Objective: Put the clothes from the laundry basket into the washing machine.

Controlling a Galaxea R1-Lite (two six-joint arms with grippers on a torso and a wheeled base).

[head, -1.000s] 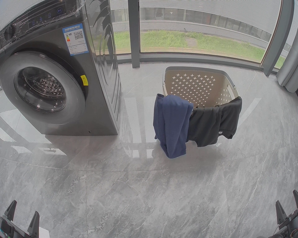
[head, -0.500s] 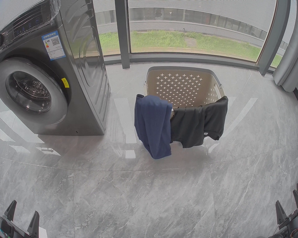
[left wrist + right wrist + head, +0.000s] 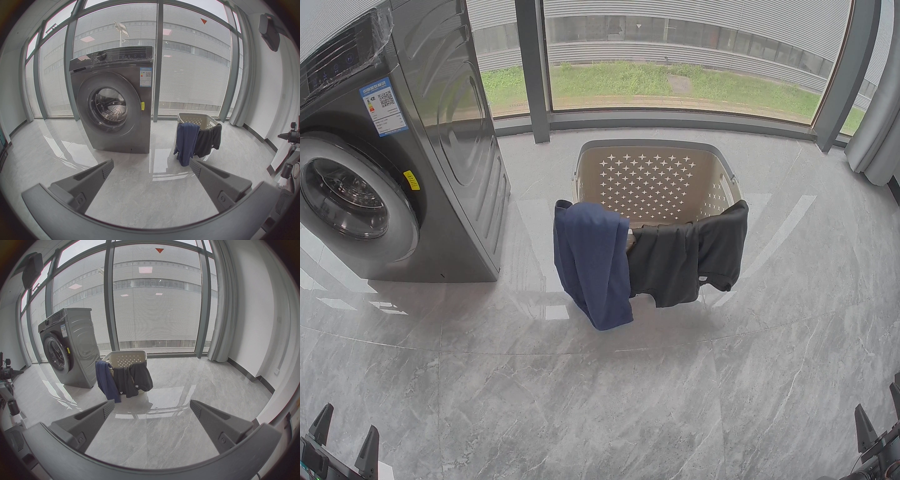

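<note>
A beige laundry basket (image 3: 650, 178) stands on the floor ahead, near the window. A blue garment (image 3: 592, 262) hangs over the left part of its front rim, and a black garment (image 3: 681, 256) hangs beside it on the right. The grey washing machine (image 3: 394, 156) stands to the left of the basket, with its round front door (image 3: 344, 200) facing me. My left gripper (image 3: 347, 425) and right gripper (image 3: 878, 400) are low at the near corners, far from the basket. Both are open and hold nothing. The left gripper (image 3: 150, 162) faces the machine (image 3: 115, 103); the right gripper (image 3: 151, 402) faces the basket (image 3: 126, 357).
Glossy grey floor tiles (image 3: 600, 400) stretch between me and the basket. A window wall with a dark pillar (image 3: 528, 69) runs behind. A grey curtain (image 3: 875, 137) hangs at the far right.
The whole head picture has shifted: machine and basket now lie further left, so the camera has moved. Both grippers stay open in the same corners.
</note>
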